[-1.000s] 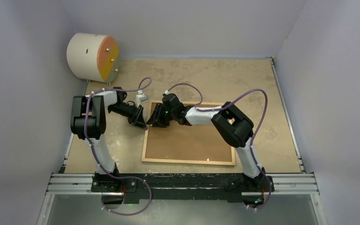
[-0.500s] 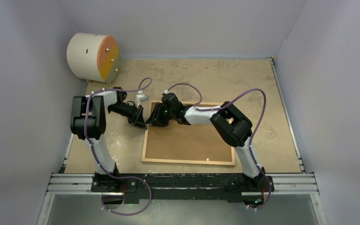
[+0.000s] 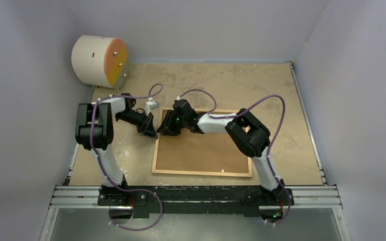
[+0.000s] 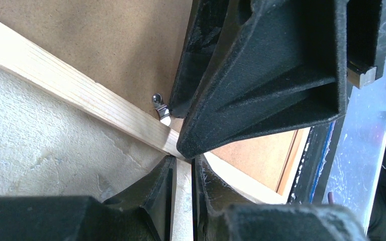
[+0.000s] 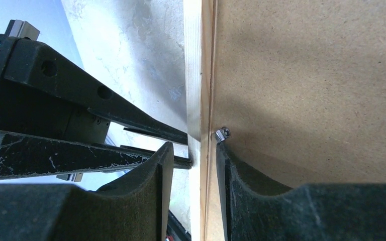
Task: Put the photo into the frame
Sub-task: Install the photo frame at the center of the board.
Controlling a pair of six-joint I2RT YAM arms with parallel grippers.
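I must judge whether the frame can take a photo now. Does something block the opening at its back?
Yes. The brown fibreboard backing sheet fills the whole opening of the frame, and a small metal tab by the left rail sits over the sheet's edge.

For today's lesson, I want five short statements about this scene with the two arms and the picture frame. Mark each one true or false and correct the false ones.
1. The frame lies flat on the table with its brown backing facing up. True.
2. The photo lies on the table beside the frame. False: no photo shows in any view.
3. The left gripper and right gripper meet at the frame's left rail, near its far corner. True.
4. The round white drum stands at the table's near right corner. False: it stands at the far left corner.
5. A small metal tab sits on the backing right beside one right-gripper finger. True.
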